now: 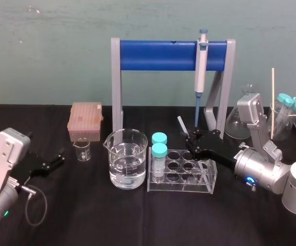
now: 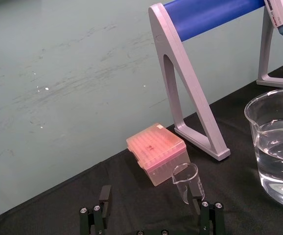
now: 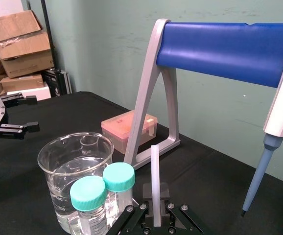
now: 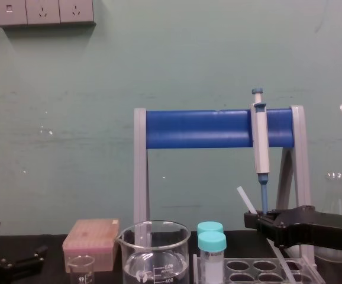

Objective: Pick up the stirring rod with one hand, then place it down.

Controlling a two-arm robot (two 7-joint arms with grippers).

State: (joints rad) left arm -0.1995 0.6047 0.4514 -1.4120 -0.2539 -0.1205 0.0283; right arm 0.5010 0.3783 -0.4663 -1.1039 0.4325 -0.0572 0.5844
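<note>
The stirring rod (image 1: pixel 182 124) is a thin whitish stick, tilted up and back over the far edge of the clear tube rack (image 1: pixel 181 174). My right gripper (image 1: pixel 191 141) is shut on its upper part. In the right wrist view the rod (image 3: pixel 154 174) rises straight from between the closed fingers of the right gripper (image 3: pixel 156 208). In the chest view the rod (image 4: pixel 245 200) slants up out of the right gripper (image 4: pixel 260 222) and its lower end runs down toward the rack. My left gripper (image 1: pixel 56 161) rests open at the table's left, its fingers (image 2: pixel 105 196) spread with nothing between them.
A large beaker of water (image 1: pixel 126 159) stands left of the rack, which holds two teal-capped tubes (image 1: pixel 159 148). Behind are the blue-barred stand (image 1: pixel 171 55) with the hanging pipette (image 1: pixel 202 64), a pink tip box (image 1: pixel 85 120), a small beaker (image 1: pixel 82 149) and flasks (image 1: pixel 240 120) at the right.
</note>
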